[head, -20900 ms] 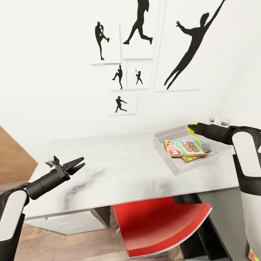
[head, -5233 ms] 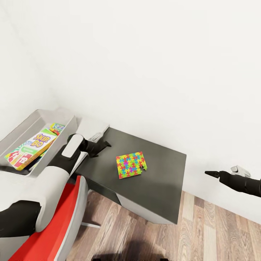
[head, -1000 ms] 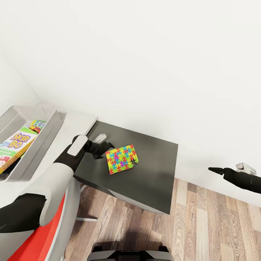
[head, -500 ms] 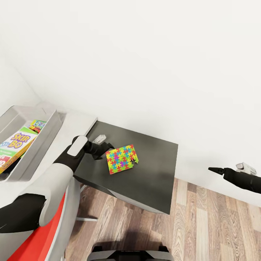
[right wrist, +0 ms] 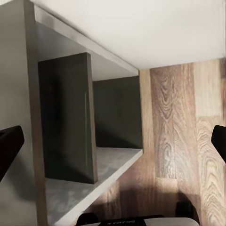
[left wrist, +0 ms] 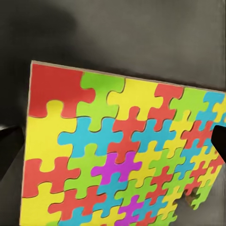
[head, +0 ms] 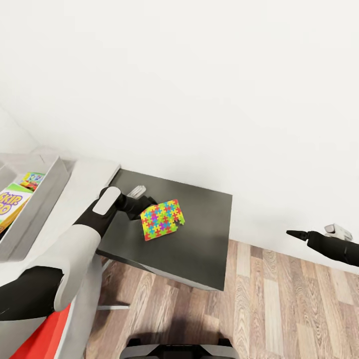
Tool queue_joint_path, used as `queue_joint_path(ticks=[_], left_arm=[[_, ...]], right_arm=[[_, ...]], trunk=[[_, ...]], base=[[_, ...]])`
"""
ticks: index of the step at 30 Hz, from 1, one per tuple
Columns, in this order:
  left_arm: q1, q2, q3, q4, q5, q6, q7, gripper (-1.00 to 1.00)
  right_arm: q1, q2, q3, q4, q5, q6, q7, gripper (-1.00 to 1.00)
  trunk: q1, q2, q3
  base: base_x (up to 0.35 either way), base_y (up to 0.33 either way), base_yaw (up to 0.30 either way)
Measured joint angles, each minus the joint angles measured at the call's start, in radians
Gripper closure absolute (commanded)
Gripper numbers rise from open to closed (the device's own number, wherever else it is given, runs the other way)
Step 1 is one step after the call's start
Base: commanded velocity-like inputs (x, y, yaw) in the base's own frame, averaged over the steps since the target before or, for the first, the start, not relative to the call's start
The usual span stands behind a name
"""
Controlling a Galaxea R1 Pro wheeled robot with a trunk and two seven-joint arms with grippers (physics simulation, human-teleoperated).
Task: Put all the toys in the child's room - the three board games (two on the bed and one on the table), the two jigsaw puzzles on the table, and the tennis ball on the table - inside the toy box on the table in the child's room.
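Note:
A many-coloured jigsaw puzzle (head: 160, 219) lies flat on a dark cabinet top (head: 199, 249). My left gripper (head: 146, 203) hangs at the puzzle's left edge. In the left wrist view the jigsaw puzzle (left wrist: 117, 155) spans the picture, and the left gripper (left wrist: 113, 141) is open, with one dark fingertip (left wrist: 7, 141) at each side. The grey toy box (head: 42, 192) stands on the white table at far left and holds a Skip-Bo board game (head: 10, 205). My right gripper (head: 294, 233) floats open over the floor, far right of the cabinet.
A white wall runs right behind the cabinet and the white table (head: 85, 174). A red chair (head: 35, 339) sits under my left arm. Wooden floor (head: 279, 299) spreads to the right. The right wrist view looks at a dark shelf panel (right wrist: 66, 117) and the floor (right wrist: 188, 117).
The whole head view has shifted, so the cabinet, puzzle and toy box sit further left in the picture. My left gripper stays at the puzzle's edge. The right arm holds still.

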Motion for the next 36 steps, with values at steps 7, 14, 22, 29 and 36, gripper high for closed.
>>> queue_joint_path(ticks=[7,14,22,29,36], left_arm=[[0.000,0.000,0.000,0.000,0.000,0.000,0.000,-1.00],[0.000,0.000,0.000,0.000,0.000,0.000,0.000,-1.00],[0.000,0.000,0.000,0.000,0.001,0.000,0.000,-1.00],[0.000,0.000,0.000,0.000,0.000,0.000,0.000,-1.00],[0.000,0.000,0.002,0.000,0.000,0.000,0.000,-1.00]], right_arm=[[0.000,0.000,0.001,0.000,0.000,0.000,0.000,-1.00],[0.000,0.001,0.001,0.000,0.000,0.000,0.000,-1.00],[0.000,0.003,0.001,-0.002,0.000,0.000,0.000,-1.00],[0.001,0.003,0.001,-0.015,0.000,0.000,-0.001,-1.00],[0.002,0.003,0.001,-0.020,0.000,0.000,-0.001,-1.00]], trunk=[[0.000,0.000,0.000],[0.000,0.000,0.000],[0.000,0.000,0.000],[0.000,0.000,0.000],[0.000,0.000,0.000]], base=[[0.000,0.000,-0.249],[0.000,0.000,-0.111],[0.000,0.000,-0.024],[0.000,0.000,-0.132],[0.000,0.000,-0.248]])
